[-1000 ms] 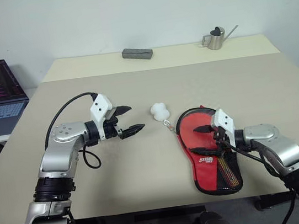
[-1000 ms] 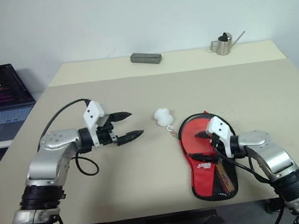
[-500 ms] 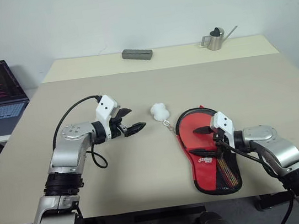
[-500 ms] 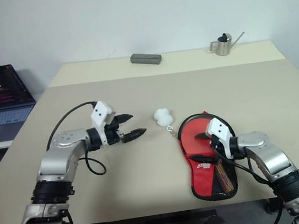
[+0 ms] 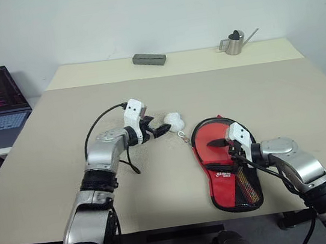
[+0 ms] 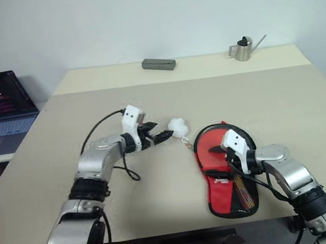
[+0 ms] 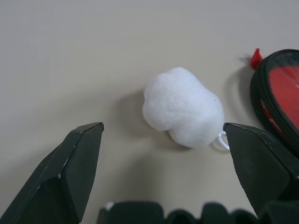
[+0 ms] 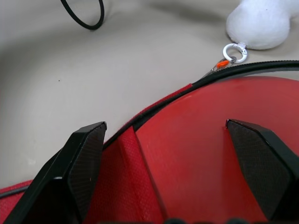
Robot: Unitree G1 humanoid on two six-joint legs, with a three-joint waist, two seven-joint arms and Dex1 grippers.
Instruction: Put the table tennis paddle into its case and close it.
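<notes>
Left wrist view shows the left claw (image 7: 161,135) spread wide around the pom-pom (image 7: 183,106) on the counter (image 5: 148,100), while the right claw (image 5: 223,153), also released, hovers over the case (image 5: 227,167); a careless tug could drag it sideways.

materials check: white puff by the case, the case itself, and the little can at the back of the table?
Pom-pom: soft fluffy fibre, matte, fuzzy outline, on a small white ring. Case: looks like woven red fabric with a black mesh pocket and a black zipper edge. Watering can: likely metal, going by its grey sheen; too small to be sure.
</notes>
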